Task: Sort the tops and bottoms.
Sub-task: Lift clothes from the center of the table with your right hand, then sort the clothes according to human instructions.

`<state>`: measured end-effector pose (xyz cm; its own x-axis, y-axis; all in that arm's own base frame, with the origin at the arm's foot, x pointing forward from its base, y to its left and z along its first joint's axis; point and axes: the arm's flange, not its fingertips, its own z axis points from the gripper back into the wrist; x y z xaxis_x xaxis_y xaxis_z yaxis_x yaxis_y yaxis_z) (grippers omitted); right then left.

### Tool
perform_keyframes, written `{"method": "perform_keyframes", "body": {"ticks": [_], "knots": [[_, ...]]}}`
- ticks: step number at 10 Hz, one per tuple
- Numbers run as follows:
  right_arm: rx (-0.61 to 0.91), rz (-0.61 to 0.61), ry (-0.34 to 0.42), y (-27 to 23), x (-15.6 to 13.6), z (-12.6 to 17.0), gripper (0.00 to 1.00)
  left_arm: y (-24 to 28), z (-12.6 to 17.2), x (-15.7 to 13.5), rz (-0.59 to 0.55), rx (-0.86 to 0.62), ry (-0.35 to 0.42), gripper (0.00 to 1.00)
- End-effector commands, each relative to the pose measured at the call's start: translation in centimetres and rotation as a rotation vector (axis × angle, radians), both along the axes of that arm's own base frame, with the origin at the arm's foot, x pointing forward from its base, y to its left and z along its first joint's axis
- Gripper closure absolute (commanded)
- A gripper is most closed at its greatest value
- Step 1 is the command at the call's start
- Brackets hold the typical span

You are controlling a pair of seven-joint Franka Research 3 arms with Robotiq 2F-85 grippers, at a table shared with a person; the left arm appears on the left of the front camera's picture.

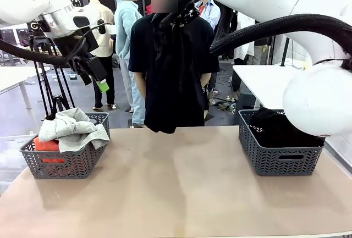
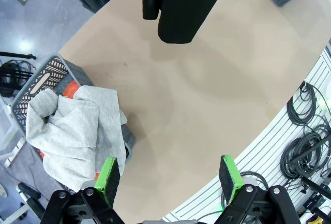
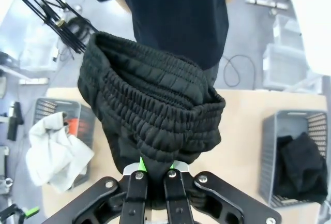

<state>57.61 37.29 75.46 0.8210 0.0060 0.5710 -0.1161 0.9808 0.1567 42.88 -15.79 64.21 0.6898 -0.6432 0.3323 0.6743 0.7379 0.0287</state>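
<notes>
Right gripper (image 3: 155,169) pinches black shorts (image 3: 155,110), apparently aloft.

I see the light heather-grey sweatshirt (image 1: 70,128) crumpled on top of the left grey basket (image 1: 66,164), one fold spilling over the rim, with the bright orange hoodie (image 1: 48,146) tucked beneath it and showing through the basket wall. A pair of black elastic-waist bottoms (image 3: 150,115) hangs high above the surface, its ribbed waistband bunched and pinched between the right fingers (image 3: 135,182), legs dangling down in front of the person. Another black garment (image 1: 280,131), probably bottoms too, lies heaped in the right basket (image 1: 280,158).
</notes>
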Motion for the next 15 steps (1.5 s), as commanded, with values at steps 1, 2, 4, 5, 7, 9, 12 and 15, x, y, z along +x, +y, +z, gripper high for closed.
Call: {"method": "perform_keyframes", "body": {"ticks": [1, 2, 4, 5, 7, 9, 12, 15], "knots": [[0.002, -0.003, 0.013, -0.39, 0.14, -0.14, 1.00, 0.09, 0.10, -0.07, 0.001, 0.000, -0.003, 0.00], [0.002, -0.003, 0.013, -0.39, 0.14, -0.14, 1.00, 0.09, 0.10, -0.07, 0.001, 0.000, -0.003, 0.00], [0.002, -0.003, 0.013, -0.39, 0.14, -0.14, 1.00, 0.09, 0.10, -0.07, 0.001, 0.000, -0.003, 0.00], [0.002, -0.003, 0.013, -0.39, 0.14, -0.14, 1.00, 0.09, 0.10, -0.07, 0.001, 0.000, -0.003, 0.00], [0.002, -0.003, 0.013, -0.39, 0.14, -0.14, 1.00, 0.09, 0.10, -0.07, 0.001, 0.000, -0.003, 0.00], [0.002, -0.003, 0.013, -0.39, 0.14, -0.14, 1.00, 0.09, 0.10, -0.07, 0.001, 0.000, -0.003, 0.00], [0.002, -0.003, 0.013, -0.39, 0.14, -0.14, 1.00, 0.09, 0.10, -0.07, 0.001, 0.000, -0.003, 0.00], [0.002, -0.003, 0.013, -0.39, 0.14, -0.14, 1.00, 0.09, 0.10, -0.07, 0.001, 0.000, -0.003, 0.00]]}}
